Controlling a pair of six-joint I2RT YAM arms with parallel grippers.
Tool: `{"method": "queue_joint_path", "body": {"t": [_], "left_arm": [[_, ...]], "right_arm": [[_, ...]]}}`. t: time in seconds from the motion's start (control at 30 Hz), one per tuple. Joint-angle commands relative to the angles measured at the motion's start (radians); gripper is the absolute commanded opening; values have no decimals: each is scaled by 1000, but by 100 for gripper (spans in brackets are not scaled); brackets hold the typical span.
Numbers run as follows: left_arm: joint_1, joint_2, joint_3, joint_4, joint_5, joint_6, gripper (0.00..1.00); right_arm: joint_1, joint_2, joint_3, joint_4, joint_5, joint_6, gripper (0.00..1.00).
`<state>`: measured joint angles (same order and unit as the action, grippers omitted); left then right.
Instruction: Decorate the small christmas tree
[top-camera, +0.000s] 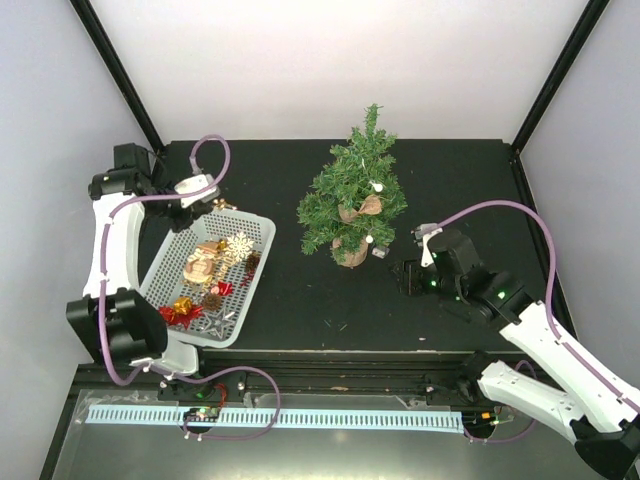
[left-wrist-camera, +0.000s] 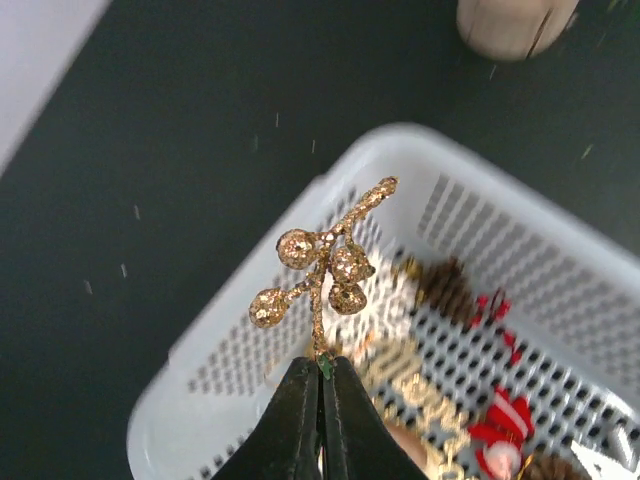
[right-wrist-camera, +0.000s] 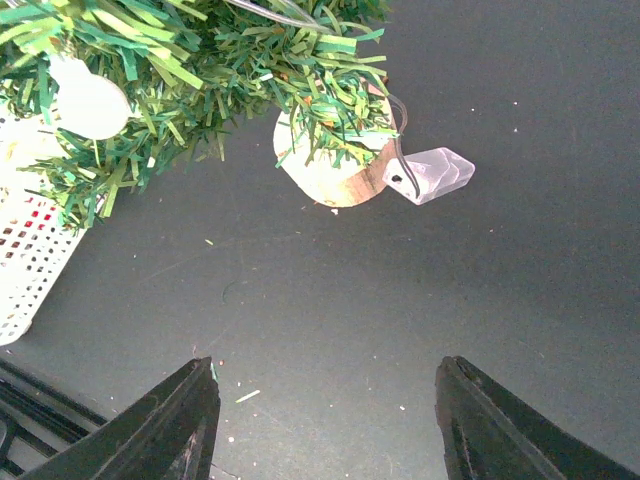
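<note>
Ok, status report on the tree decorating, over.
Left gripper shut on gold berry sprig over white basket. Right gripper open, empty, beside small christmas tree. Tree upright, nothing blocking.

A matte black desk (top-camera: 300, 300), flecked with pale specks, sits in an evenly lit booth with a white back wall (top-camera: 340, 60), pale grey side walls (top-camera: 40, 120) and slanting black corner posts (top-camera: 115, 70), a light-blue slotted strip (top-camera: 330, 418) running below its near edge.

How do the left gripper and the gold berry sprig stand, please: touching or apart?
Touching. In the left wrist view the left gripper pinches the stem of the gold berry sprig.
</note>
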<state>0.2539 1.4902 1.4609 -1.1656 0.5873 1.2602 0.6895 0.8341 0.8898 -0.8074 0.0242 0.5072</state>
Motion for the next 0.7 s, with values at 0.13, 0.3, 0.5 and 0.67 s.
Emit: {"method": "queue_joint_path", "body": {"t": [0.13, 0.3, 0.5, 0.67], "left_arm": [[-248, -96, 86, 65, 180, -247, 2], [-329, -120, 102, 288, 202, -461, 2], [-423, -99, 107, 470, 135, -618, 2], [-526, -71, 123, 468, 52, -579, 2]], "right_arm": [[4, 18, 1, 27, 6, 7, 60], [3, 16, -3, 28, 10, 13, 60], [3, 20, -22, 43, -2, 27, 60], [3, 15, -38, 52, -4, 37, 60]]}}
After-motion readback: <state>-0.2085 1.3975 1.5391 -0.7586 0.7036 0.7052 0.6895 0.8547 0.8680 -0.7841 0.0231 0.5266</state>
